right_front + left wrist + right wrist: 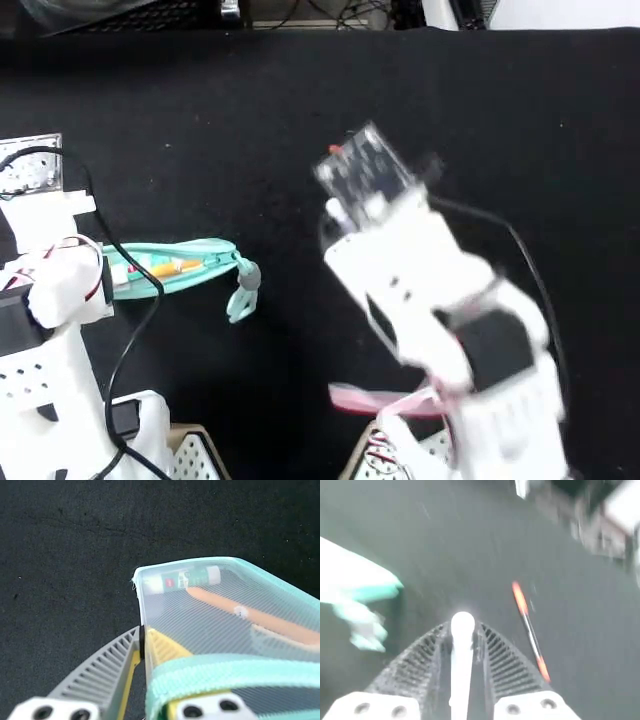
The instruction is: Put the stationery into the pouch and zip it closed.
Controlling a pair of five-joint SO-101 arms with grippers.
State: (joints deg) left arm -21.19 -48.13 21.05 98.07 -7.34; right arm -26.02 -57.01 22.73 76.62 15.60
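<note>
A teal mesh pouch [180,264] is held above the black table at the left, its zipper pull [243,290] trailing off its right end. My left gripper [142,641] is shut on the pouch's [220,625] edge. Through the mesh I see an orange pen [250,615] and a green-and-white item [185,578]. My right gripper [462,625] is shut on a white stick-like piece of stationery [461,655] above the table. A red-and-white pen [528,630] lies on the cloth just beyond it. The pouch [350,580] and its zipper pull [365,630] sit off to one side.
The right arm [410,280] stretches over the table's middle, blurred. A pink strip [380,400] lies by its base at the front edge. The left arm [50,300] and its black cable [140,270] stand at the left. Equipment lines the far edge.
</note>
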